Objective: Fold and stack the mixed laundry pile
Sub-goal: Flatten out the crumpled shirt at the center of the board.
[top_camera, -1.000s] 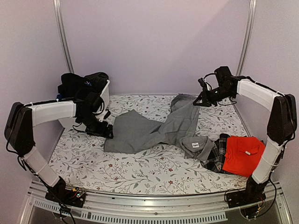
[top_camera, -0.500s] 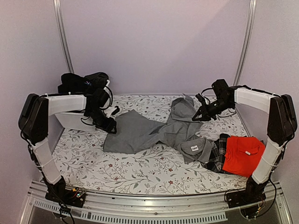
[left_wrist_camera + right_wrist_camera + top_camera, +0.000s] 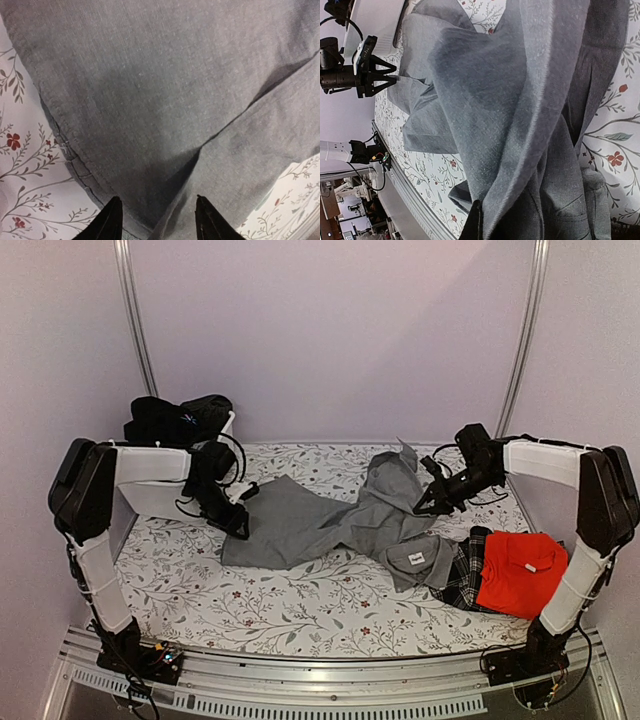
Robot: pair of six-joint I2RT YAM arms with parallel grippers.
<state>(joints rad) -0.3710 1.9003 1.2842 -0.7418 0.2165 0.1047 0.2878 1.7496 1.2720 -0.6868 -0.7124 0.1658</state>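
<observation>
A grey long-sleeved collared shirt (image 3: 320, 520) lies spread across the middle of the flowered table. My left gripper (image 3: 243, 510) hovers open over its left hem; in the left wrist view the gripper (image 3: 157, 220) has grey cloth (image 3: 165, 100) between its spread fingertips. My right gripper (image 3: 425, 502) is shut on the shirt's right edge and lifts a fold of it (image 3: 520, 110); only one fingertip (image 3: 476, 222) shows. A red shirt (image 3: 520, 572) lies folded on black-and-white plaid cloth (image 3: 462, 575) at the right. Black garments (image 3: 175, 418) fill the tub.
A white plastic tub (image 3: 160, 495) stands at the back left, close behind my left arm. The table's near metal rail (image 3: 320, 680) runs along the front. Purple walls enclose the back and sides.
My left gripper has moved right from beside the tub onto the shirt's left hem. My right gripper has come down and forward, lowering the lifted right part of the shirt.
</observation>
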